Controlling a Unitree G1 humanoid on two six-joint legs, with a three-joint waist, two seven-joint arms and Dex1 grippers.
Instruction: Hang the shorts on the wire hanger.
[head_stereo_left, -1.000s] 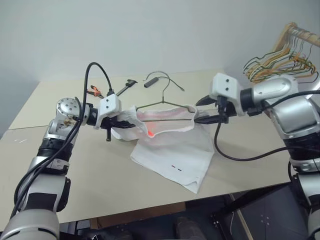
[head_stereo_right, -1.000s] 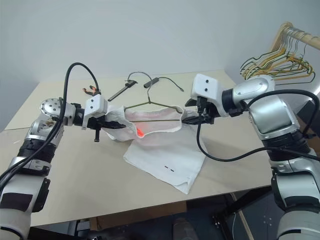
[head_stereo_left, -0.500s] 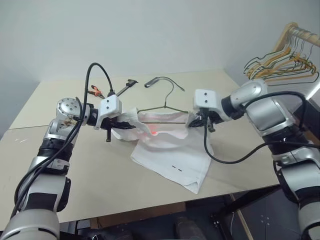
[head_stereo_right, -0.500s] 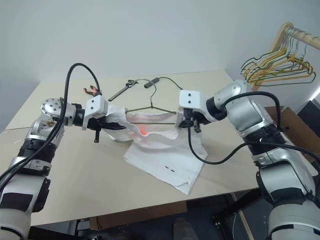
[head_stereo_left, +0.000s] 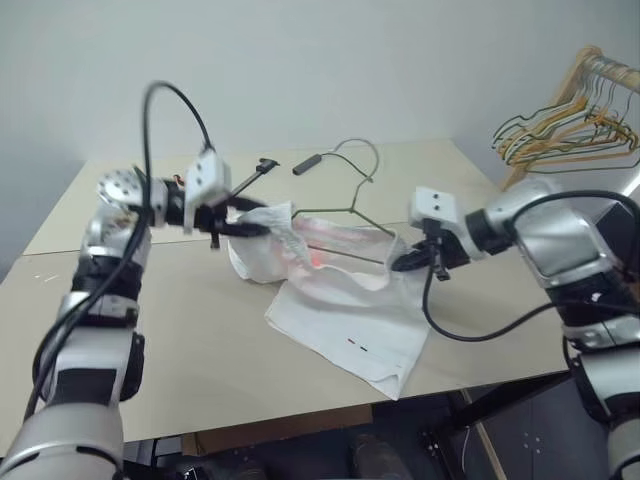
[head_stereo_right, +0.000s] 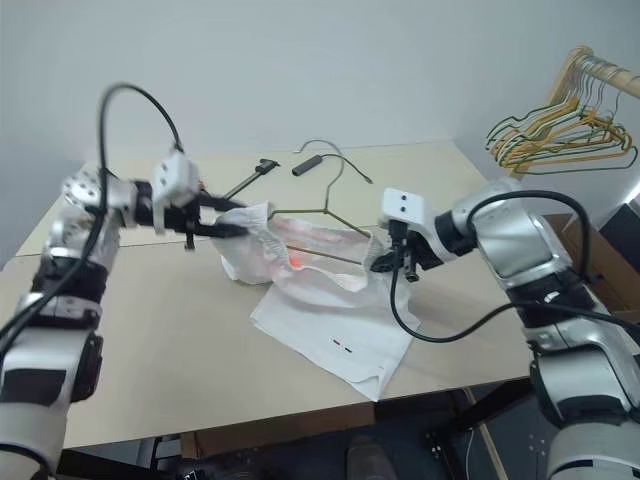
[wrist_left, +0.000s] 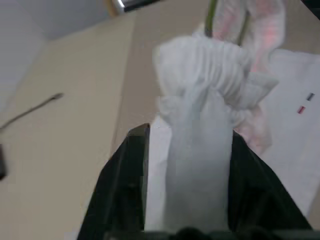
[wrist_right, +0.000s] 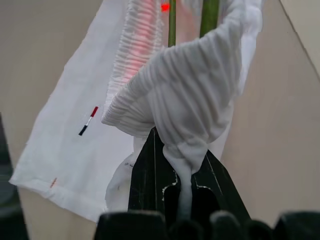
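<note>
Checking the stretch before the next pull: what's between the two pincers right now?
The shorts' gathered waistband spans from left pincer to right pincer, with the wire hanger's lower bar running inside it, seen in both eye views.

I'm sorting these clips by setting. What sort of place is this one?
Probably a lab or test room set up for laundry handling, not a home: a bare beige table against a plain wall, a wooden rack of hangers beside it, and loose tools lying at the table's far edge.
</note>
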